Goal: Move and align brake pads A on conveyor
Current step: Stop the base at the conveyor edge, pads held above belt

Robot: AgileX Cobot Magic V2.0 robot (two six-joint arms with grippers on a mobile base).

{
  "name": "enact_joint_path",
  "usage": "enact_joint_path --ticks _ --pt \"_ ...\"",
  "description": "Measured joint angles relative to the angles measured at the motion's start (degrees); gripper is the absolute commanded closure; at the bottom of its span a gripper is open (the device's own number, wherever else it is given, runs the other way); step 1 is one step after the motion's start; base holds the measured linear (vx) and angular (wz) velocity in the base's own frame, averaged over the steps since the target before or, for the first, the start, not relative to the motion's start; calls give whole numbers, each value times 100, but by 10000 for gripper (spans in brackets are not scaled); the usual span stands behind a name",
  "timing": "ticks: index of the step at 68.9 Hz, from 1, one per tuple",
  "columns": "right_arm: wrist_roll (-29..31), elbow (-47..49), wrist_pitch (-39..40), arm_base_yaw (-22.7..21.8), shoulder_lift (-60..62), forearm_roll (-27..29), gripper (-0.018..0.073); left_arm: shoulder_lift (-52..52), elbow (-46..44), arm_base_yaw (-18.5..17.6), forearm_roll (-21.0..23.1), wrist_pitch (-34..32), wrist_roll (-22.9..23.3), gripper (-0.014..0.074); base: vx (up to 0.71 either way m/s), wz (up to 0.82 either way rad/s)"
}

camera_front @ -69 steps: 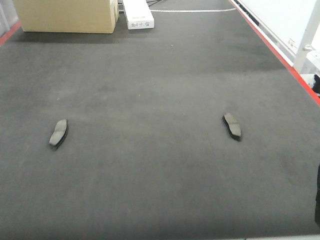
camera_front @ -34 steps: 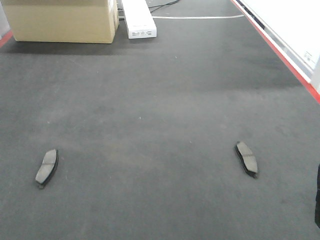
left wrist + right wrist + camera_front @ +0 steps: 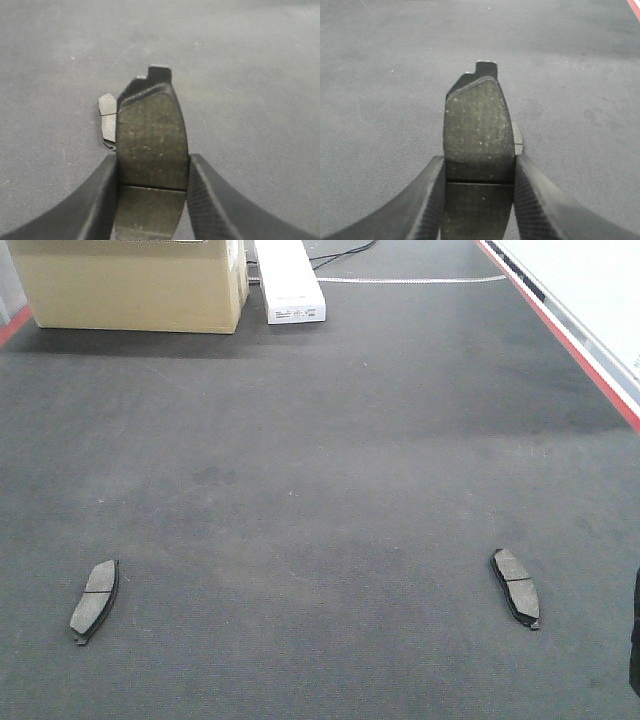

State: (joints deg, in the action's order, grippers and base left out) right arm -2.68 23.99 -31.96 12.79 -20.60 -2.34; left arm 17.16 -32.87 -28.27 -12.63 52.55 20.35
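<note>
Left gripper (image 3: pixel 152 200) is grasping a brake pad (image 3: pixel 151 145); right gripper (image 3: pixel 479 200) is grasping another (image 3: pixel 478 135). Two pads are lying on the conveyor (image 3: pixel 320 470) at 8 (image 3: pixel 94 600) and 4 o'clock (image 3: pixel 515 586).

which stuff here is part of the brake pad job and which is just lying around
Part of the job:
- left brake pad and right brake pad, lying on the conveyor
- pad held in the left end effector
- pad held in the right end effector

Just lying about:
- cardboard box
- white box
- cable
</note>
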Motion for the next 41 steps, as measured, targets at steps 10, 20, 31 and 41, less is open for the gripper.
enact_joint_path --ticks 10,20,31,41 --pt "0 0 0 0 0 0 564 0 0 0 0 0 0 602 1 0" --pt "0 0 0 0 0 0 564 0 0 0 0 0 0 602 0 0" --pt "0 0 0 0 0 0 564 0 0 0 0 0 0 602 0 0" --pt "0 0 0 0 0 0 564 0 0 0 0 0 0 602 0 0"
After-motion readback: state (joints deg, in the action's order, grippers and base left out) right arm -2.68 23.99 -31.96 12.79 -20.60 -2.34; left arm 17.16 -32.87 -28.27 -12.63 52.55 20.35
